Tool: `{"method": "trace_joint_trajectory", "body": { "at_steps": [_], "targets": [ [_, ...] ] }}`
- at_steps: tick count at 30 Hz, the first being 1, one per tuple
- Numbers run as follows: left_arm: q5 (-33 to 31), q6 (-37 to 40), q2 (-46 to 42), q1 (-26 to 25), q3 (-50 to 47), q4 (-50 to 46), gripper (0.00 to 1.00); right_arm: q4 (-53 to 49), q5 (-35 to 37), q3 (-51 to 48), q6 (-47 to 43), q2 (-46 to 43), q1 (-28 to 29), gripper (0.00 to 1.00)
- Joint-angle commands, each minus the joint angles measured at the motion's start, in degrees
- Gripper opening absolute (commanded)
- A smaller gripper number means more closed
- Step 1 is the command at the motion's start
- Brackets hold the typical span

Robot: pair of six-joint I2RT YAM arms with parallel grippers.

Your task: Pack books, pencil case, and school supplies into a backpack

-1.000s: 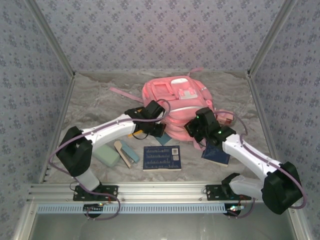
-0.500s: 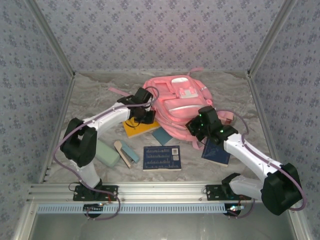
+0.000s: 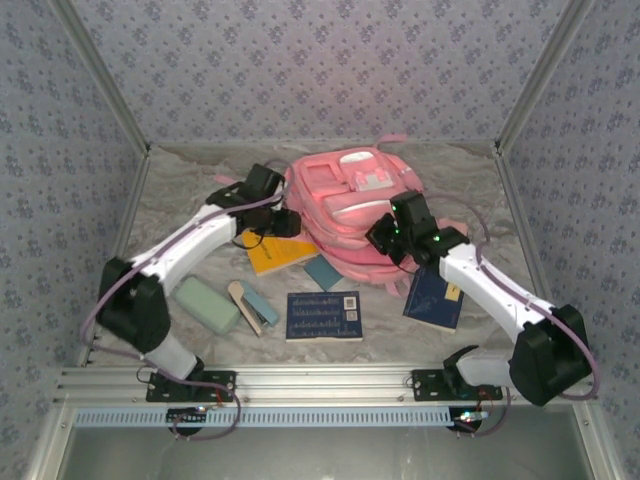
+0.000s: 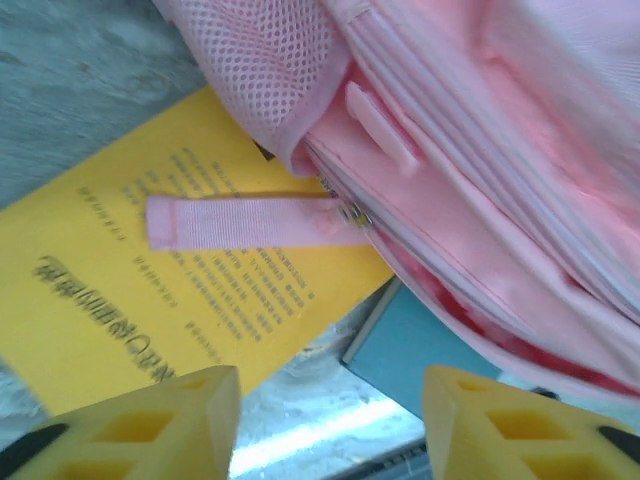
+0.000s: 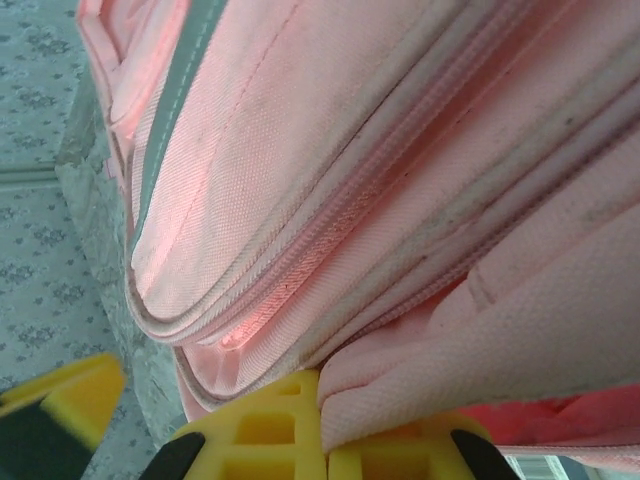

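**A:** What is the left gripper (image 4: 330, 415) doing?

**B:** Its two yellow fingers stand wide apart with nothing between them. Just ahead of them the yellow book (image 4: 120, 290) lies flat on the table (image 4: 60, 60), with a pink strap tab (image 4: 240, 222) resting across its cover. Beyond that, and off to the gripper's right, is the pink backpack (image 4: 520, 150). Its mesh pocket (image 4: 250, 60) overhangs the book's far corner. A teal book (image 4: 420, 350) sits just in front of the right-hand finger, partly tucked under the backpack.

**A:** And the right gripper (image 3: 380, 240)?

**B:** It is pressed against the backpack's near side. In its wrist view, pink fabric drapes over one yellow finger (image 5: 300, 430) (the two fingers are shut together). I cannot tell whether the fabric is pinched or merely resting there.

**A:** Where are the other things?

**B:** Seen from above, a navy book (image 3: 323, 315) lies behind and between the two grippers, toward the arm bases. A second navy book (image 3: 434, 298) lies just behind the right gripper, partly under its arm. The mint pencil case (image 3: 207, 305) and two stick-shaped pieces (image 3: 252, 308) lie well behind the left gripper, beside its arm.
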Motion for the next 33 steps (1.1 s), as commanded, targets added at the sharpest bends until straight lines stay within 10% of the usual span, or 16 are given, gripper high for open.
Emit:
{"method": "trace_joint_trajectory", "body": {
  "at_steps": [1, 17, 26, 33],
  "targets": [
    [-2.30, -0.42, -8.07, 0.13, -1.68, -3.95, 0.55, 0.18, -0.22, 8.99, -8.20, 3.90, -0.26, 0.00],
    [-8.81, 2.61, -22.93, 5.51, -12.65, -3.50, 0.59, -12.09, -31.22, 61.24, -47.92, 40.76, 4.45, 0.00],
    [-5.09, 1.54, -22.86, 7.13, -14.49, -2.09, 0.60, -22.14, -14.62, 75.20, -52.04, 55.23, 5.79, 0.00],
    [-1.49, 0.31, -21.68, 7.14, -13.93, -2.65, 0.60, -27.38, -0.74, 78.47, -51.42, 54.85, 4.66, 0.47]
  ]
}}
